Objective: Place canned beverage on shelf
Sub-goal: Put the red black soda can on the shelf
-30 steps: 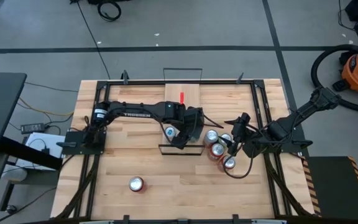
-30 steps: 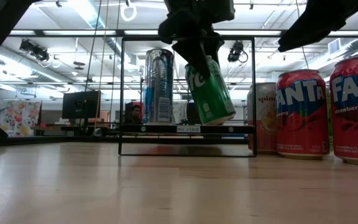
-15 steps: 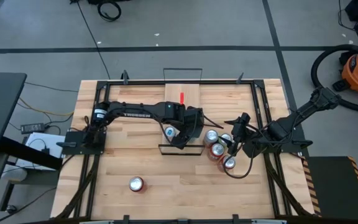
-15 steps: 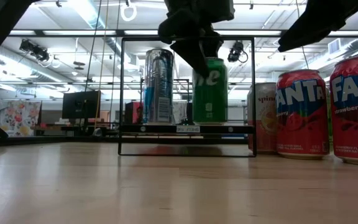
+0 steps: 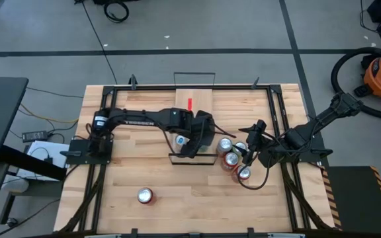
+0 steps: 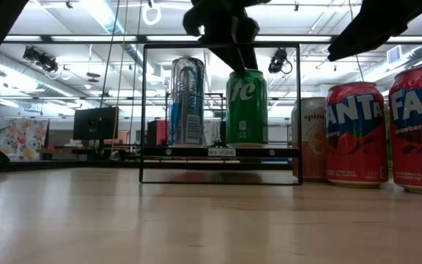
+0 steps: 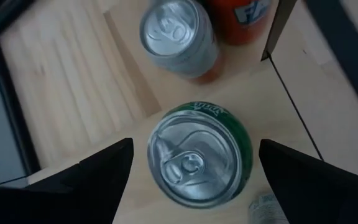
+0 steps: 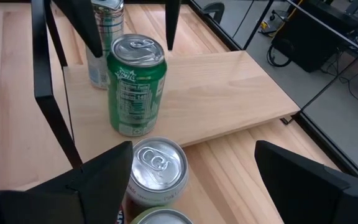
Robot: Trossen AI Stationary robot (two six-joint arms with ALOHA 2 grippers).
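Observation:
The green can (image 6: 247, 106) stands upright on its base on the light-wood shelf (image 8: 229, 87), beside a tall silver can (image 6: 187, 101). My left gripper (image 6: 229, 40) is open just above the green can. In the left wrist view its fingers (image 7: 98, 180) stand on either side of the can top (image 7: 197, 158) with a gap on each side. My right gripper (image 5: 249, 155) is open and empty at the table's right, over the group of cans next to the shelf.
Several cans (image 5: 231, 157) stand on the table just right of the shelf, among them two red Fanta cans (image 6: 356, 132). One red can (image 5: 145, 196) stands alone near the front left. A red tag on my left arm sticks out over the shelf's far part.
The green can, tilted in my left gripper a second ago, has been set upright on the shelf beside the silver can. My left gripper has then risen off it and drawn a little toward the table's far left. The can stays standing.

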